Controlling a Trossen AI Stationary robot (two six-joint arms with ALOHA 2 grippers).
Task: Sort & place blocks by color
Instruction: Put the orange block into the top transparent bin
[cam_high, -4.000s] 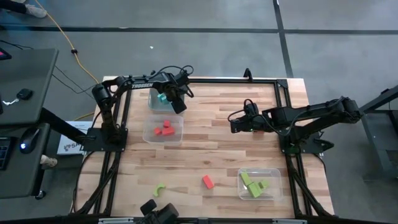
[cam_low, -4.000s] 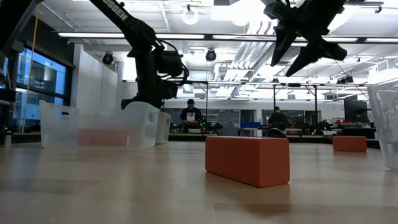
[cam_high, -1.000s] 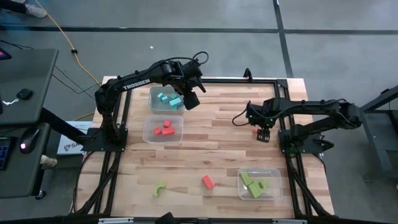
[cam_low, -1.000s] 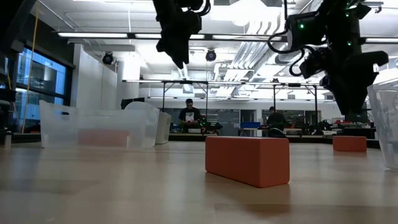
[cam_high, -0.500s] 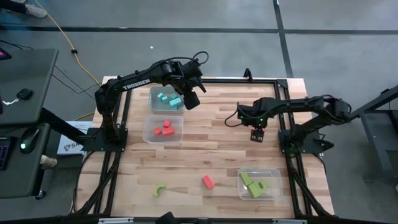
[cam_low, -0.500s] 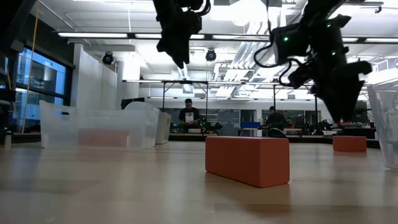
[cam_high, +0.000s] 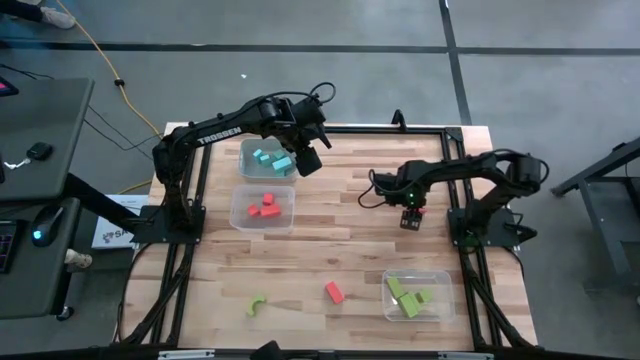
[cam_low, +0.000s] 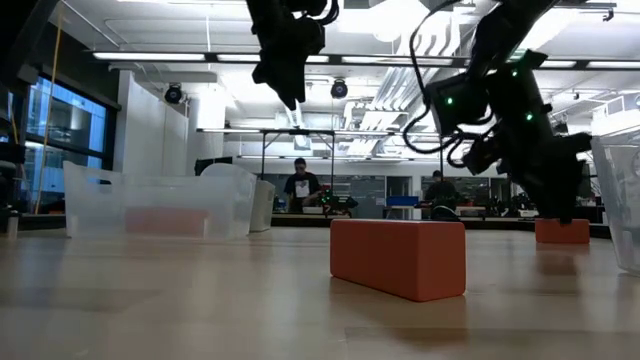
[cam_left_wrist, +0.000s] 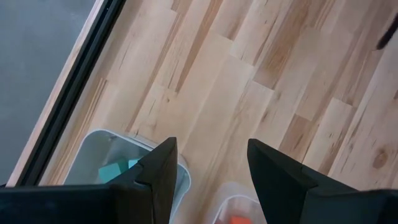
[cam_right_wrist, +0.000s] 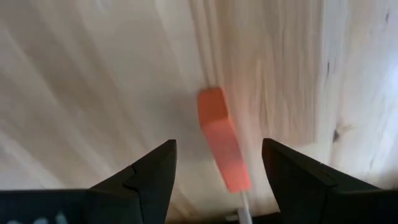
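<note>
Right end effector (cam_high: 409, 216) now lowered over a red block (cam_right_wrist: 222, 147) on the wooden surface (cam_high: 340, 250), right of the red bin (cam_high: 263, 207); fingers (cam_right_wrist: 144, 180) spread wide with the block lying between them, not gripped. Compared with one second earlier: shifted slightly toward the red bin and dropped from well above the surface to just over the block, with the arm's elbow moved in toward the table. In the low view, hanging just in front of that far red block (cam_low: 562, 231).

Left end effector (cam_high: 308, 160) unchanged from a second ago, raised above the surface just right of the blue bin (cam_high: 268, 160), which sits directly behind the red bin. Fingers (cam_left_wrist: 157, 177) apart and holding nothing. Four seconds earlier, hanging over the blue bin instead.

Blocks otherwise unmoved. Cyan blocks (cam_high: 270, 160) inside the blue bin. Red blocks (cam_high: 264, 208) inside the red bin. Another red block (cam_high: 334, 292) loose on the surface, in front and to the right of the red bin, large in the low view (cam_low: 398, 258). Green arch (cam_high: 256, 304) loose on the surface, straight in front of the red bin. Green blocks (cam_high: 408, 298) in the green bin (cam_high: 416, 296), far right and in front of the red bin.
</note>
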